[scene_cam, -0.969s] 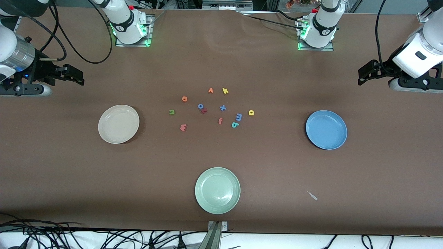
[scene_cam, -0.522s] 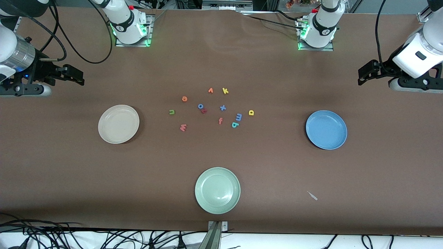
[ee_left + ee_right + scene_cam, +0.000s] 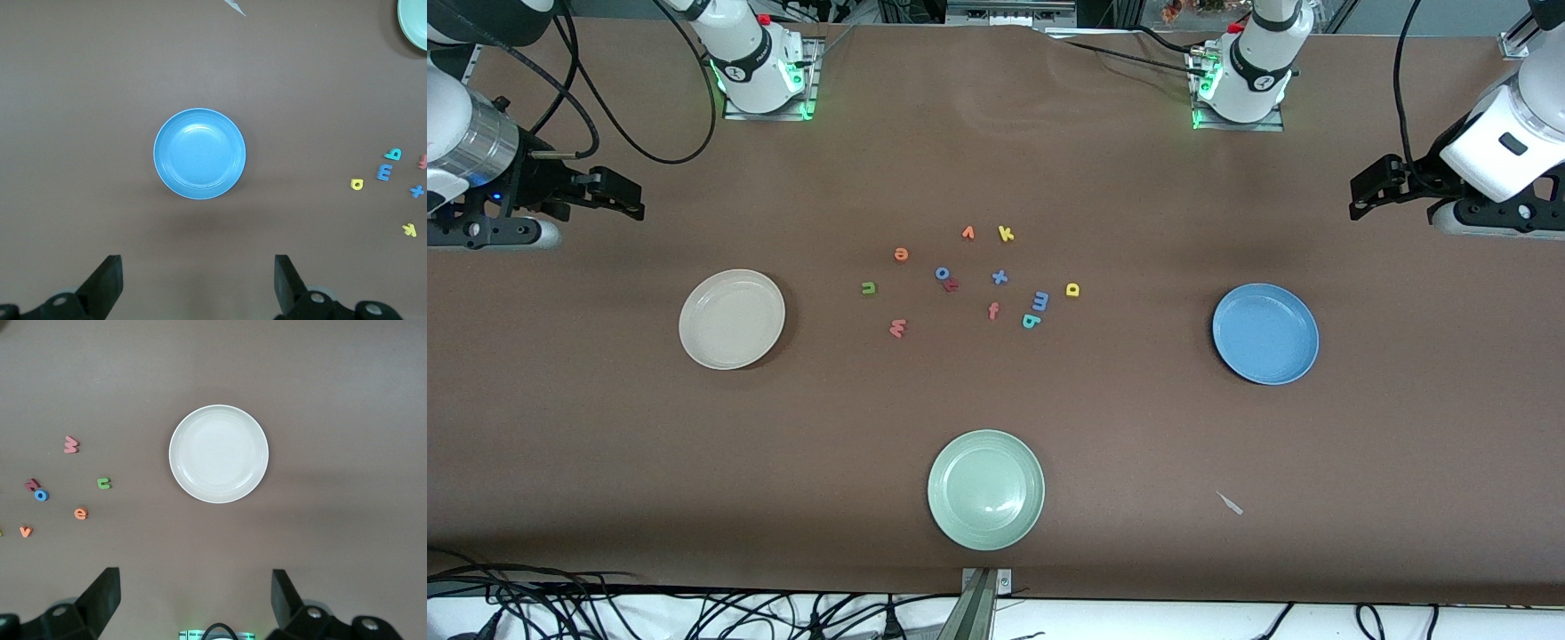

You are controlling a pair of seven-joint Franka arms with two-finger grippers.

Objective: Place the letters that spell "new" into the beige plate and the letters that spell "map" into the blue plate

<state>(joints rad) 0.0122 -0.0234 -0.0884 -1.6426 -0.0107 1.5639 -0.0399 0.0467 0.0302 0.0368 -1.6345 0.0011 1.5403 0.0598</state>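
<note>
Pale green plate (image 3: 985,490) nearest the front camera; orange v (image 3: 967,233) beside yellow k (image 3: 1006,234).

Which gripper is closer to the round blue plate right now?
Left. The left gripper, open, hangs at its own end of the table, by the round blue plate. The right gripper, also open, waits at the right arm's end.

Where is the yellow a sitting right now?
In the front view the yellow a lies flat on the table at the letter cluster's edge toward the left arm's end, beside the blue m, between the cluster and the blue plate.
</note>
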